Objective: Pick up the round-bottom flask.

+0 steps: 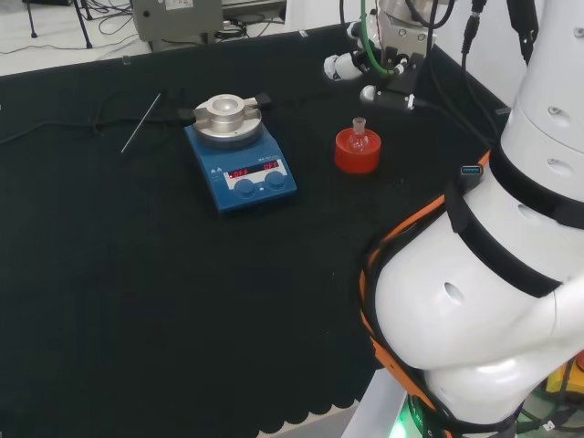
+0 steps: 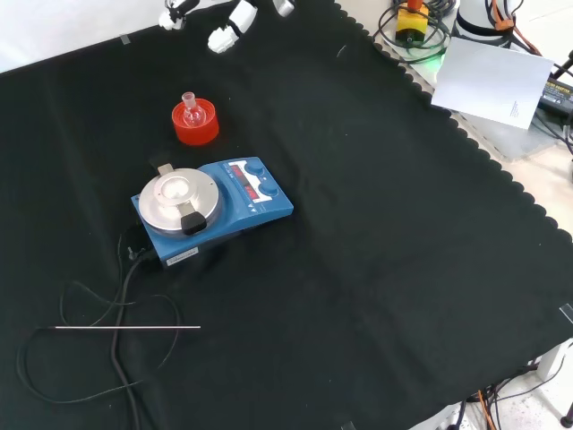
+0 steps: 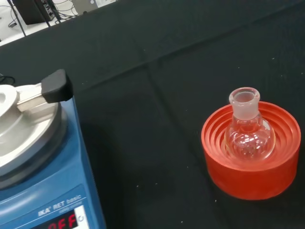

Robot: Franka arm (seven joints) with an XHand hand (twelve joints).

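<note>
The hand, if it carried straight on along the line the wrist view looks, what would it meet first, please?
Probably the round-bottom flask, upright on its red ribbed stand, before the blue stirrer plate beside it. The hand is apart from both, and depth is hard to judge.

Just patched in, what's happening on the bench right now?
The arm is set up to pick up the round-bottom flask, and nothing is held yet. The small clear flask sits upright in its red ribbed stand on the black cloth, beside the blue hotplate stirrer. The robot hand hangs at the top of the front view, beyond the stand and apart from the flask. A thin metal rod lies on the cloth on the stirrer's other side.
</note>
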